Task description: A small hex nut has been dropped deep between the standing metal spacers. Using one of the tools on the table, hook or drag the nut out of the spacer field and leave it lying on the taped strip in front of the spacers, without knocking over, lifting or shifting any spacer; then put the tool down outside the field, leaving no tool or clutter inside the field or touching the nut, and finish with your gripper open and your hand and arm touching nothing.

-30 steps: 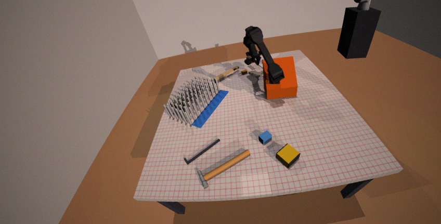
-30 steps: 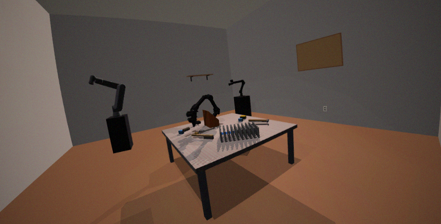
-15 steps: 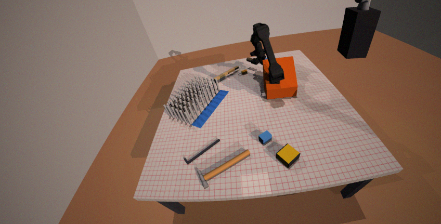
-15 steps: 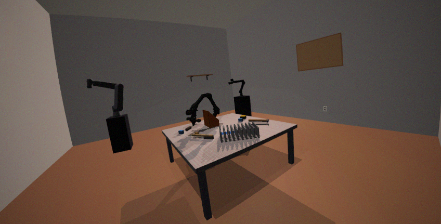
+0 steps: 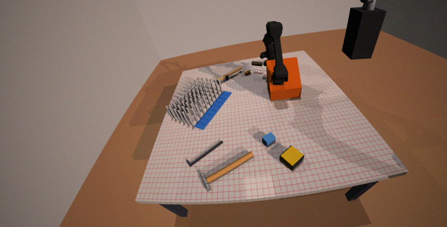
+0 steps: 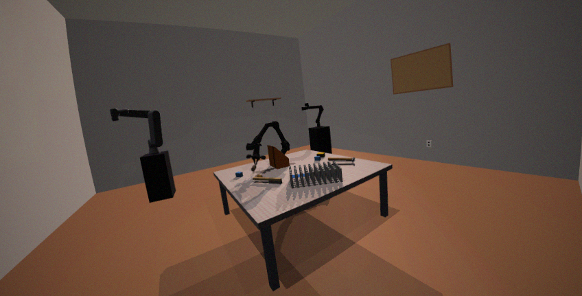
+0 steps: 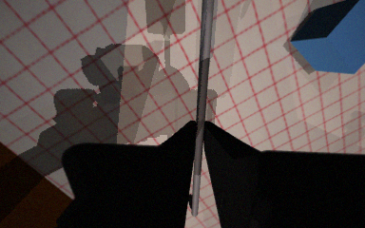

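My gripper (image 5: 265, 62) (image 6: 255, 161) (image 7: 199, 126) is shut on a thin metal rod (image 7: 206, 28). The rod runs lengthwise between the fingertips in the wrist view. Its brown handle (image 5: 256, 63) (image 6: 253, 167) is raised above the table, beside the orange box. The rod's far end is not clear. The metal spacers (image 5: 200, 97) (image 6: 314, 174) stand in rows at the table's left in the top view. The blue taped strip (image 5: 213, 110) lies along their front. A dark L-shaped bar (image 5: 205, 153) and a hammer (image 5: 231, 166) (image 6: 340, 158) lie apart from the field. I cannot see the nut.
The orange box (image 5: 285, 90) (image 6: 277, 158) stands under the arm. A wooden-handled tool (image 5: 233, 72) (image 6: 267, 180) and a small brown block (image 5: 247, 72) lie behind the strip. A blue cube (image 5: 268, 139) and a yellow block (image 5: 292, 157) stand toward the front. Another blue block (image 6: 239, 174) (image 7: 355, 43) is near the gripper.
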Tool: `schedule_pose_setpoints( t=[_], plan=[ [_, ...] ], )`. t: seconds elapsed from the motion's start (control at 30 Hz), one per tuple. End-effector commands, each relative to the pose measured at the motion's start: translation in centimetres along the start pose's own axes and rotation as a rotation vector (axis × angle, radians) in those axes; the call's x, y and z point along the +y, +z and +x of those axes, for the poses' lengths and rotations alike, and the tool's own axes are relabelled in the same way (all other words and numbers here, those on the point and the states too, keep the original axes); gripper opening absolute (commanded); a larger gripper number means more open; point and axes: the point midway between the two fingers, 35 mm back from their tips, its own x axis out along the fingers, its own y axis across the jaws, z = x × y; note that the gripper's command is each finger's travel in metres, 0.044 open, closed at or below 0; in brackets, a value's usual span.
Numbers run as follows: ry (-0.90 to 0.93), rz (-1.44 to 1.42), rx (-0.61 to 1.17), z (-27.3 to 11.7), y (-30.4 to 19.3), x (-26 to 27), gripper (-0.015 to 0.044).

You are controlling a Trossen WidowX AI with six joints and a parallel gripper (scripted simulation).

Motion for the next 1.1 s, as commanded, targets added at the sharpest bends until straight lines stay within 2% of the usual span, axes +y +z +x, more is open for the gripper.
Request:
schedule_pose_setpoints(
  t=[0.0, 0.37, 1.07],
  plan=[
    [-0.009, -0.109, -0.023, 0.1, -1.6, 0.1, 0.0000],
    [-0.036, -0.351, -0.066, 0.6, -4.9, 0.9, 0.0000],
    [-0.036, -0.351, -0.066, 2.8, -4.9, 1.2, 0.0000]
  ],
)
